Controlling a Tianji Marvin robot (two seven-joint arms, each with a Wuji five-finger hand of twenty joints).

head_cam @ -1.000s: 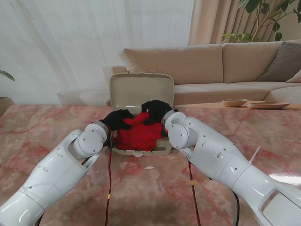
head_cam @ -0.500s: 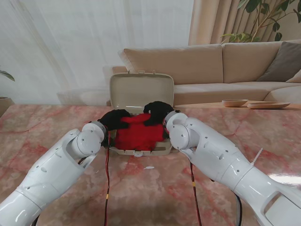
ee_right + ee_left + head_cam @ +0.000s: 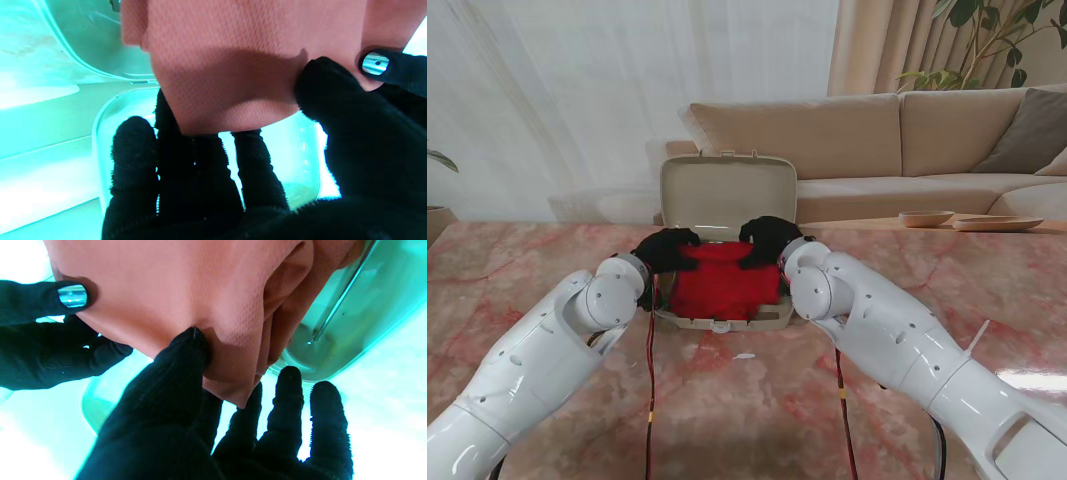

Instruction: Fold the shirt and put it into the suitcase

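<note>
Both hands have drawn slightly apart; left hand and right hand each pinch one red shirt over one open suitcase.

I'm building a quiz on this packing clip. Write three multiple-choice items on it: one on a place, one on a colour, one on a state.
1. Where is the shirt?
A. In the suitcase
B. On the sofa
C. On the bare table nearer to me

2. What colour is the shirt in the stand's view?
A. Blue
B. Red
C. White

3. How does the suitcase lid stand?
A. Shut flat
C. Taken off and laid aside
B. Open and upright

Answers:
1. A, the cloth fills the tray, with the left hand and right hand pinching its far corners.
2. B, it shows plainly red against the beige case.
3. B, the lid rises behind the shirt, its inside facing the camera.
</note>
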